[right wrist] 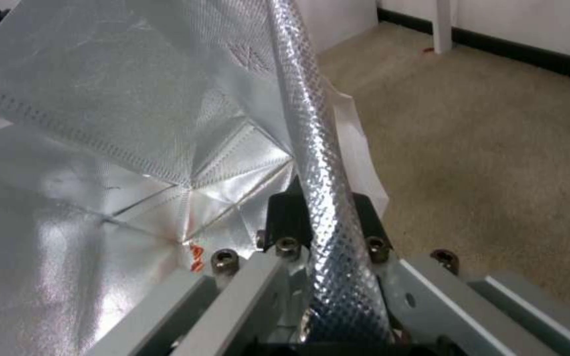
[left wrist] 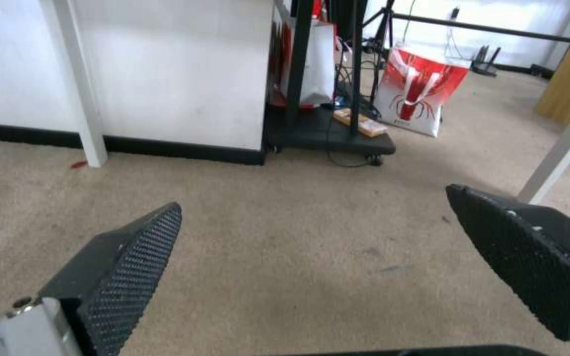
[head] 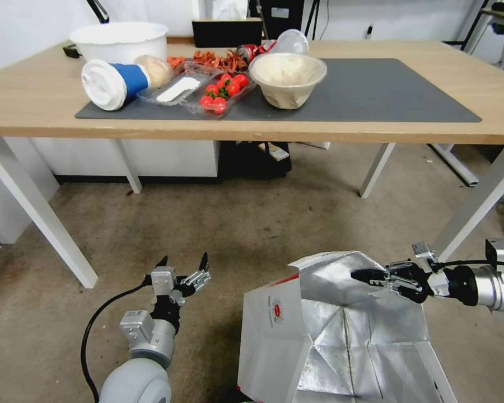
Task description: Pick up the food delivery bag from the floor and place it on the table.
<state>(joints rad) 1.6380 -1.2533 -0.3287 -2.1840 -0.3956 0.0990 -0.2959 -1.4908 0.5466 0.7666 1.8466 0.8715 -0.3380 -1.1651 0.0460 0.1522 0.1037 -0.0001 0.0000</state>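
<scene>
In the head view, the boxy white-and-red food delivery bag with shiny silver foil lining (head: 341,336) stands open on the mottled brown-grey carpeted floor (head: 235,224), near the robot and right of centre, in front of the wide light-wood table with white legs and a dark grey mat (head: 420,120). The right gripper (head: 364,275) reaches in from the right and pinches the bag's upper foil rim between its black fingers. The left gripper (head: 185,262) hovers over the floor just left of the bag, apart from it, its jaws spread. In the left wrist view, the left gripper's two black textured fingers (left wrist: 126,267) stand wide apart above bare carpet. In the right wrist view, the right gripper (right wrist: 321,207) has its jaws pressed together on a folded strip of the bag's silver foil edge (right wrist: 311,148), with the crinkled lining beside it.
</scene>
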